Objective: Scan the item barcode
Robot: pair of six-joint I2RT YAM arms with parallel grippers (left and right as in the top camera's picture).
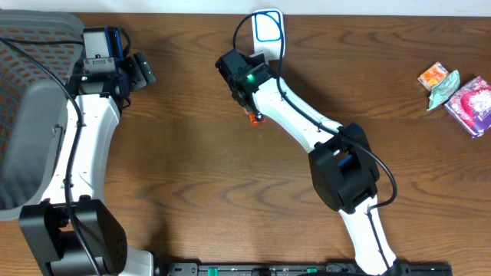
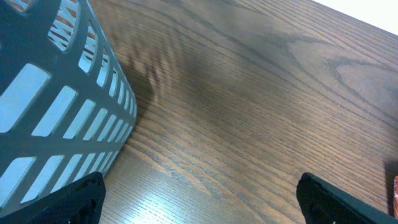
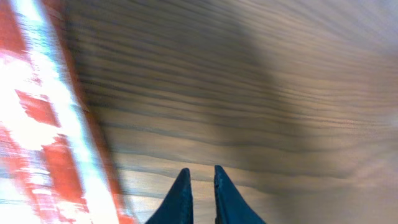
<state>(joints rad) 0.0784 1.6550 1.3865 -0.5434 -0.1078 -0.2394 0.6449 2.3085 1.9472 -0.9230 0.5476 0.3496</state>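
A red and white item [image 3: 37, 124] runs blurred down the left side of the right wrist view, left of the fingers and outside them. From overhead only a small red bit [image 1: 251, 119] of it shows beneath the gripper tip. My right gripper [image 3: 202, 171] hangs just over the wood, its fingers a narrow gap apart with only bare table between them. Far to the left, beside the basket, my left gripper [image 2: 201, 202] is wide open and holds nothing. A white device with a blue-rimmed window [image 1: 268, 29] sits at the table's back edge, just behind the right gripper [image 1: 253, 112].
A grey slatted basket [image 1: 31, 115] fills the left edge; its wall [image 2: 56, 106] is close to the left fingers. At the far right lie an orange packet [image 1: 433, 75], a pale green packet [image 1: 444, 90] and a pink packet [image 1: 473, 105].
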